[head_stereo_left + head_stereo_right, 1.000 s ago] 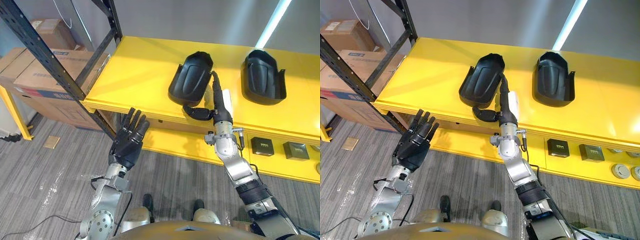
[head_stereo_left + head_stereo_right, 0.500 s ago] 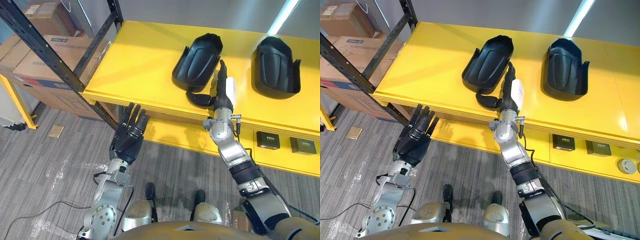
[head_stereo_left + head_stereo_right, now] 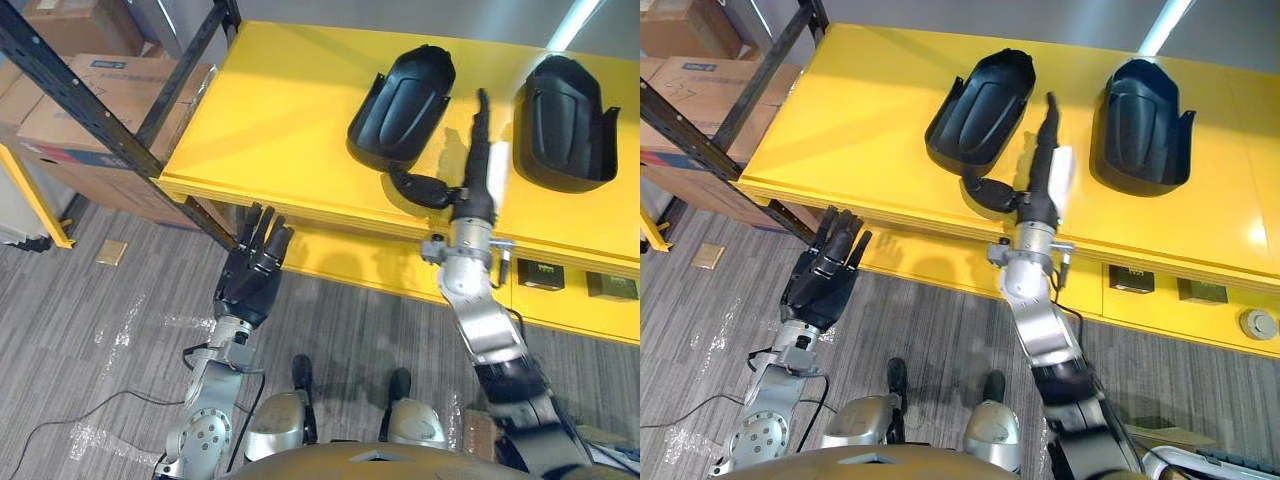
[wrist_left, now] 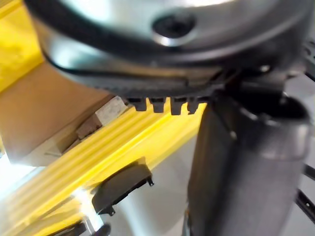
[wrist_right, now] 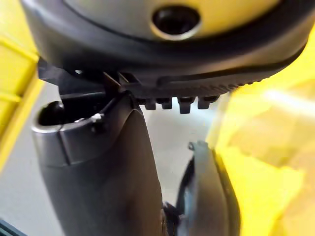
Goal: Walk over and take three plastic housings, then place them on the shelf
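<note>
Two black plastic housings lie open side up on the yellow shelf board [image 3: 280, 110], one housing [image 3: 405, 105] around the board's middle and the other housing [image 3: 562, 120] further along it, neither in a hand. The right hand [image 3: 476, 180] lies over the board between them, fingers straight and together and pointing at the board's back, thumb splayed toward the middle housing's near rim, gripping nothing; I can't tell whether the thumb tip touches it. The left hand [image 3: 250, 278] hangs below the board's front edge, fingers straight and spread. My worry is that thumb: if the arm pulls back off the board with it hooked on the rim, the housing could be dragged to the front edge and tip off, and a sideways sweep of the stiff fingers could shove the other one. Against half a second ago, allowing for the view itself shifting, the right hand has reached deeper across the board and drawn away from the middle housing's side toward the far one; the left hand looks unchanged
</note>
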{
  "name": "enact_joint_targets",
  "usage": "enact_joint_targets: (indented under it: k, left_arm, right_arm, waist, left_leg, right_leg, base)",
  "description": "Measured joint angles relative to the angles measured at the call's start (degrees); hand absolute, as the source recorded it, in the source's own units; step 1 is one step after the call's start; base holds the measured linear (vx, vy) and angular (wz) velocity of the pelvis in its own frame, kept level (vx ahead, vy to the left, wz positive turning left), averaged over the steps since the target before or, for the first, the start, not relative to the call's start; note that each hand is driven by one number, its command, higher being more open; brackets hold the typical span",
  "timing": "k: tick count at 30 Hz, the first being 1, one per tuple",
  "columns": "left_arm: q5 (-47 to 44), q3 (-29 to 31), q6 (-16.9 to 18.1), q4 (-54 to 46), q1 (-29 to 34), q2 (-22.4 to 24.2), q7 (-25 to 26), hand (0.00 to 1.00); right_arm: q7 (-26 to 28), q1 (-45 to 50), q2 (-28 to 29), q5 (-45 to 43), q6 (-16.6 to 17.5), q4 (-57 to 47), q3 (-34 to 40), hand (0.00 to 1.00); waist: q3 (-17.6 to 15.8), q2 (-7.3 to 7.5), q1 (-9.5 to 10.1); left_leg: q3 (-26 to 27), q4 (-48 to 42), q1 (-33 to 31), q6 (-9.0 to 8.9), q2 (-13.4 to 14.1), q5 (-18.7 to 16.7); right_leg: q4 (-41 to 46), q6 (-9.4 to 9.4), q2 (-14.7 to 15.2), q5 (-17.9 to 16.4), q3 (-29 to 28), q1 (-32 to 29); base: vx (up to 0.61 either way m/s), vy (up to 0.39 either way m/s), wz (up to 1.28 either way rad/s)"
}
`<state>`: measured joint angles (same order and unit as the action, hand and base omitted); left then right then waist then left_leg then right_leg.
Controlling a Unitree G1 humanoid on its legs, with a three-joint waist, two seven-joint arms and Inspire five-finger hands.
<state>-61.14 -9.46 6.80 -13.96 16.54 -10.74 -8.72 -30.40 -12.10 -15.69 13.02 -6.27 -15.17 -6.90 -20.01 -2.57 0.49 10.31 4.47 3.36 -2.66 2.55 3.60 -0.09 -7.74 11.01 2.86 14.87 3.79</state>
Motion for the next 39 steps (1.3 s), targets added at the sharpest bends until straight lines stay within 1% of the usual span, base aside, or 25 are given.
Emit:
enact_joint_targets:
  k: [1,3,5,7,9,10,11,13,14,15,18,20,21,22,23,24,27,28,30,33,36,37,39]
  left_arm:
    - [0.0,0.5,0.6,-0.1,0.0,0.0,0.2,1.00]
    - [0.0,1.1,0.7,-0.2,-0.4,-0.2,0.7,1.00]
    - [0.1,1.4,0.7,-1.7,0.1,-0.8,1.5,1.00]
    - [0.8,1.6,0.7,-3.1,0.2,-1.6,2.2,1.00]
    - [1.6,2.3,1.0,-6.0,-1.0,-2.2,2.5,1.00]
    - [3.1,2.6,1.7,-7.8,-1.8,-2.8,2.5,1.00]
    - [5.7,3.5,2.7,-10.9,-4.2,-4.0,2.4,1.00]
    - [8.1,4.8,3.5,-13.8,-7.5,-5.0,2.0,1.00]
    - [10.8,6.1,3.9,-15.4,-10.2,-5.9,1.5,1.00]
    - [12.8,7.4,4.4,-16.1,-12.4,-6.7,1.1,1.00]
    - [15.2,9.9,4.1,-15.9,-16.1,-8.1,1.1,1.00]
    - [18.1,10.9,2.5,-13.7,-20.4,-8.9,2.4,1.00]
    - [18.9,10.9,1.7,-12.6,-21.8,-9.1,2.5,1.00]
    - [19.1,10.7,0.2,-10.4,-24.1,-9.9,2.4,1.00]
    - [19.0,10.2,-0.9,-7.0,-26.4,-10.9,2.5,1.00]
    - [19.0,9.9,-1.7,-5.1,-27.7,-11.4,2.4,1.00]
    - [19.3,7.3,-5.2,6.1,-34.8,-13.7,3.0,1.00]
    - [19.3,6.9,-6.1,7.9,-36.1,-13.9,3.1,1.00]
    - [18.9,5.4,-8.7,15.0,-40.8,-14.4,3.1,1.00]
    - [18.4,3.5,-10.5,20.7,-45.6,-14.4,3.1,1.00]
    - [18.1,1.6,-11.1,22.8,-48.1,-14.4,3.0,1.00]
    - [18.0,1.4,-11.1,22.9,-48.3,-14.4,3.0,1.00]
    - [17.9,1.0,-11.6,23.6,-48.9,-14.4,2.6,1.00]
  right_arm:
    - [0.0,0.4,-0.3,0.0,0.8,-2.4,1.9,1.00]
    - [0.2,0.4,-1.5,-0.4,1.7,-5.1,5.1,1.00]
    - [2.1,-0.1,-5.3,-3.2,2.7,-6.6,7.9,1.00]
    - [3.2,-0.5,-7.8,-5.0,2.7,-6.4,8.4,1.00]
    - [5.1,-2.7,-9.4,-9.9,2.6,-4.0,7.7,1.00]
    - [5.9,-4.3,-9.8,-11.9,2.4,-1.8,7.0,1.00]
    - [6.6,-7.3,-10.5,-14.1,2.1,2.8,5.9,1.00]
    - [7.4,-10.4,-10.9,-15.1,1.8,8.4,5.3,1.00]
    - [7.9,-12.8,-11.0,-16.8,1.5,12.7,5.3,1.00]
    - [8.7,-15.1,-11.0,-19.0,1.5,17.0,5.2,1.00]
    - [11.3,-20.7,-11.1,-22.4,1.3,25.2,4.8,1.00]
    - [14.7,-26.6,-12.2,-23.8,1.3,33.0,3.8,1.00]
    - [15.4,-27.9,-12.6,-24.3,1.3,34.6,3.4,1.00]
    - [16.8,-31.0,-13.4,-25.2,1.3,38.0,2.5,1.00]
    - [17.7,-34.5,-13.5,-25.4,1.3,41.7,1.5,1.00]
    - [18.1,-36.2,-13.5,-25.8,1.3,43.4,1.0,1.00]
    - [19.9,-45.0,-13.6,-30.5,1.3,49.4,-0.9,1.00]
    - [20.0,-46.0,-13.6,-31.2,1.3,49.8,-1.3,1.00]
    - [20.3,-50.5,-13.6,-34.0,0.8,53.4,-2.9,1.00]
    - [19.8,-55.2,-13.6,-36.5,-0.6,57.8,-3.9,1.00]
    - [18.3,-57.6,-13.5,-36.6,-2.3,58.6,-4.0,1.00]
    - [18.1,-58.1,-13.5,-36.6,-2.5,59.0,-4.3,1.00]
    - [16.5,-60.0,-13.4,-36.5,-4.1,60.1,-4.9,1.00]
  waist:
    - [-0.2,0.40,-0.64]
    - [-0.4,0.73,-1.11]
    - [-0.3,1.03,-1.89]
    - [-0.3,1.04,-2.00]
    - [-0.2,1.07,-2.01]
    - [-0.2,1.09,-2.00]
    - [-0.2,1.09,-1.88]
    - [0.0,1.03,-1.43]
    - [0.1,0.96,-0.80]
    - [0.3,0.77,-0.48]
    - [0.8,0.21,-0.36]
    - [1.0,-0.15,0.42]
    - [1.1,-0.21,0.72]
    - [1.1,-0.22,0.91]
    - [1.1,-0.23,1.01]
    - [1.1,-0.23,1.02]
    - [1.1,-0.25,1.16]
    - [1.1,-0.25,1.15]
    - [1.0,-0.30,1.20]
    - [0.4,-0.47,1.41]
    - [-1.5,-1.12,1.46]
    - [-1.7,-1.27,1.47]
    - [-2.4,-1.52,1.25]
  left_leg:
    - [0.4,-0.4,0.1,0.04,0.0,-0.5]
    - [0.9,-1.1,0.1,0.04,0.1,-1.1]
    - [1.2,-1.8,0.2,-0.05,0.2,-1.7]
    - [1.2,-2.3,0.4,-0.11,0.2,-1.9]
    - [1.3,-2.2,1.3,-0.15,0.2,-1.9]
    - [1.3,-2.2,1.7,-0.17,0.2,-1.9]
    - [1.1,-2.2,2.2,-0.17,0.2,-1.9]
    - [0.8,-2.1,2.2,-0.13,0.2,-1.9]
    - [0.6,-2.1,2.2,-0.09,0.2,-1.7]
    - [0.4,-2.0,2.2,-0.04,0.1,-1.5]
    - [0.1,-1.6,2.5,0.13,0.0,-0.6]
    - [-0.4,-1.1,3.0,0.12,-0.1,-0.1]
    - [-0.5,-1.1,3.0,0.13,-0.1,-0.1]
    - [-1.0,-1.1,2.9,0.14,-0.1,0.1]
    - [-1.2,-1.1,2.9,0.12,0.0,0.1]
    - [-1.3,-1.2,2.8,0.09,0.0,0.2]
    - [-1.7,-1.3,0.2,0.14,0.1,1.1]
    - [-1.7,-1.3,-0.4,0.20,0.1,1.2]
    - [-1.7,-1.4,-1.9,0.42,0.0,1.7]
    - [-1.6,-1.4,-3.4,0.56,0.0,2.2]
    - [-1.3,-1.7,-3.4,0.56,0.0,2.2]
    - [-1.2,-1.7,-3.4,0.56,0.0,2.2]
    - [-0.8,-2.4,-3.9,0.56,-0.1,2.2]
  right_leg:
    - [0.0,0.00,0.0,0.0,-0.6,0.0]
    - [0.0,-0.01,0.0,0.0,-1.2,-0.1]
    - [0.0,-0.01,0.0,0.0,-1.4,0.2]
    - [0.0,-0.01,-0.1,0.0,-1.4,0.6]
    - [0.0,-0.01,-0.1,0.0,-1.5,1.4]
    - [0.0,-0.01,-0.2,0.0,-1.6,1.8]
    - [0.1,-0.01,-0.1,0.0,-1.4,2.4]
    - [0.2,-0.03,-0.1,0.0,-1.1,2.5]
    - [0.2,-0.04,-0.1,0.1,-1.0,2.5]
    - [0.2,-0.05,-0.1,0.1,-0.7,2.7]
    - [0.1,-0.11,0.1,0.3,0.0,3.2]
    - [0.1,-0.11,0.1,0.3,0.2,3.6]
    - [0.1,-0.10,0.1,0.3,0.3,3.7]
    - [0.1,-0.06,0.1,0.4,0.5,3.8]
    - [-0.1,0.12,0.0,0.6,0.5,4.0]
    - [-0.2,0.17,0.0,0.7,0.5,4.0]
    - [-1.2,0.51,-0.3,1.9,0.6,2.0]
    - [-1.2,0.53,-0.3,2.1,0.6,1.5]
    - [-1.2,0.68,-0.3,2.6,0.5,-0.1]
    - [-0.9,0.76,-0.2,2.9,0.3,-1.8]
    - [-0.6,0.76,-0.2,2.9,0.0,-2.0]
    - [-0.4,0.78,-0.2,2.9,-0.3,-2.3]
    - [0.1,0.85,-0.2,2.8,-1.0,-3.0]
  base:
    - [0.01,0.009,-0.20]
    - [0.00,0.007,-0.19]
    - [0.00,0.000,-0.09]
    - [-0.01,-0.001,-0.02]
    - [-0.03,0.001,-0.06]
    - [-0.05,0.005,-0.01]
    - [-0.07,0.007,0.04]
    - [-0.07,0.008,0.08]
    - [-0.06,0.012,0.09]
    - [-0.05,0.011,0.11]
    - [-0.02,0.010,0.12]
    - [-0.03,0.010,0.04]
    - [-0.03,0.004,0.07]
    - [-0.04,0.003,0.08]
    - [-0.04,0.004,0.07]
    - [-0.05,0.004,0.07]
    - [-0.06,0.009,0.06]
    - [-0.05,0.015,0.05]
    - [-0.04,0.014,0.03]
    - [-0.03,0.011,0.02]
    - [-0.02,0.006,-0.06]
    - [-0.01,0.009,-0.13]
    - [-0.01,0.005,-0.12]
